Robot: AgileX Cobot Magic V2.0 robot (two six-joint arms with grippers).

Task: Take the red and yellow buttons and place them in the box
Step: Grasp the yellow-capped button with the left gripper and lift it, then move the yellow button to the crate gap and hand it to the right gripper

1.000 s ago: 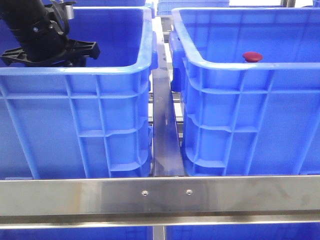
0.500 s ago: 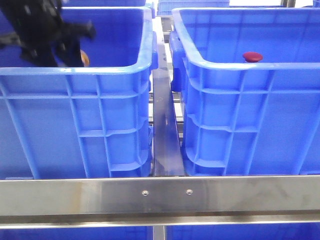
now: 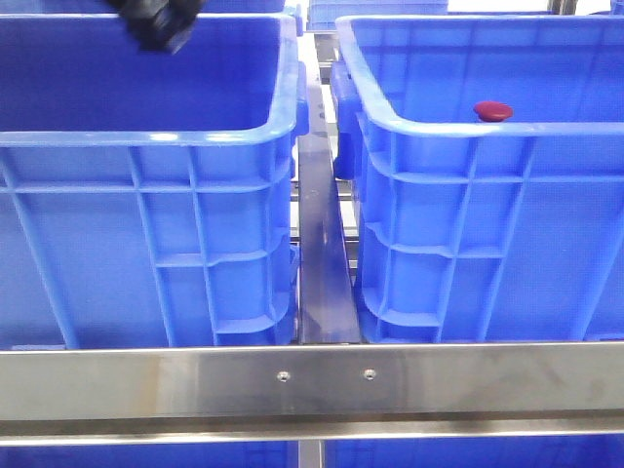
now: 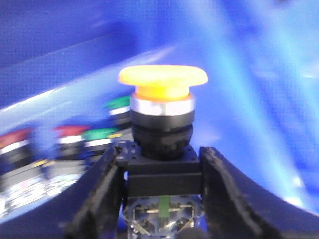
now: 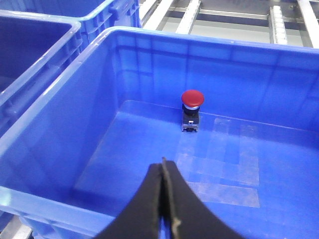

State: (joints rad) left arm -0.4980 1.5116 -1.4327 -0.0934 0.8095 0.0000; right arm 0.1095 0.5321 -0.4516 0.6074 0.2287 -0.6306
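Note:
In the left wrist view my left gripper [image 4: 162,174] is shut on the black body of the yellow button [image 4: 163,77], whose cap stands upright above the fingers. From the front, only a black piece of the left gripper [image 3: 156,24] shows at the top edge, above the left blue crate [image 3: 146,136]. The red button [image 3: 492,110] stands upright inside the box [image 3: 468,132], the blue crate on the right, near its far wall. My right gripper [image 5: 163,167] hangs shut and empty over the box's near side, well short of the red button [image 5: 192,98].
Several other buttons with red caps [image 4: 70,132] and green caps [image 4: 119,103] lie blurred on the floor of the left crate. A steel rail [image 3: 322,253] runs between the two crates and a steel bar [image 3: 312,380] crosses the front. More blue crates [image 5: 35,30] stand beside the box.
My left gripper has risen out of the left crate with the yellow button, from deep inside it to the top edge of the front view. The red button has not moved.

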